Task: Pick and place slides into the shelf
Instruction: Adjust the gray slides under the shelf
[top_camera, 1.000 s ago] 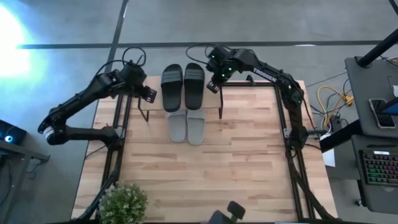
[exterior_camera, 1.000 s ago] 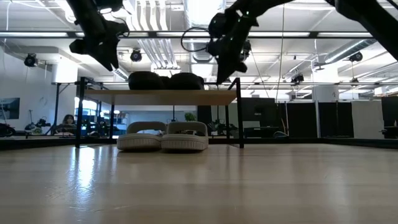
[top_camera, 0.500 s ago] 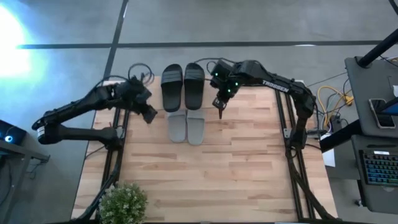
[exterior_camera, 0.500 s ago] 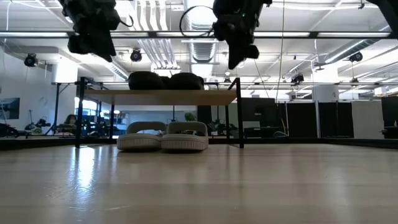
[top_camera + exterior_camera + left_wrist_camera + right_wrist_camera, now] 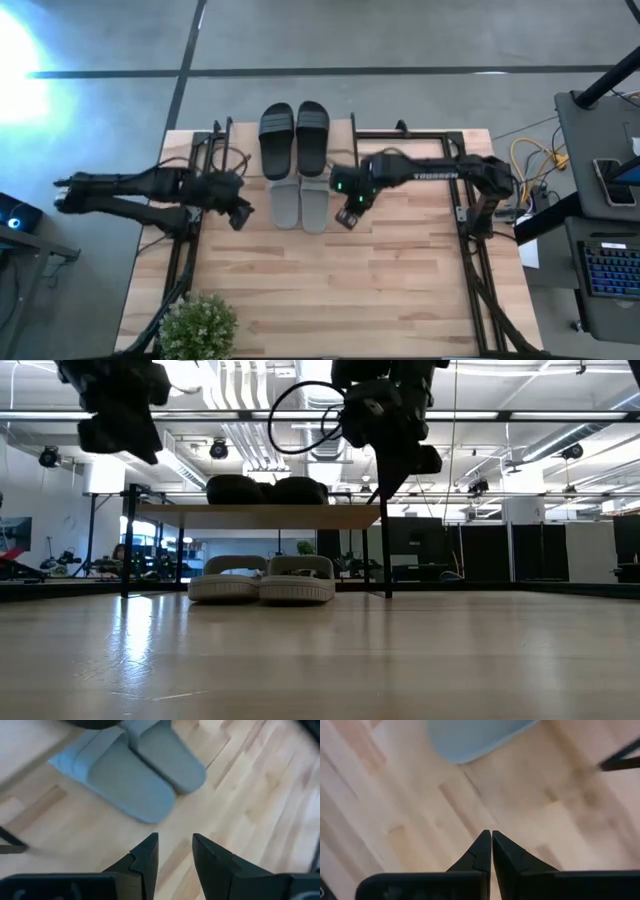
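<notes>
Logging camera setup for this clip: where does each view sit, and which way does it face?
High: overhead, looking straight down on the wooden table; both arms show.
Low: table height, level toward the low plank-topped black-legged shelf; arms hang from above.
Left wrist: past the open left end effector at the light grey slide sandals.
Right wrist: past the shut right end effector, down at table.
Shared: high and low both show the black slide sandals on the shelf.

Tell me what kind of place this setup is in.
Probably a robotics lab or workshop in an open industrial hall. The low view shows exposed ducts and ceiling lights beyond the table. The high view shows a concrete floor around the wooden table and a desk with a lit keyboard beside it.
</notes>
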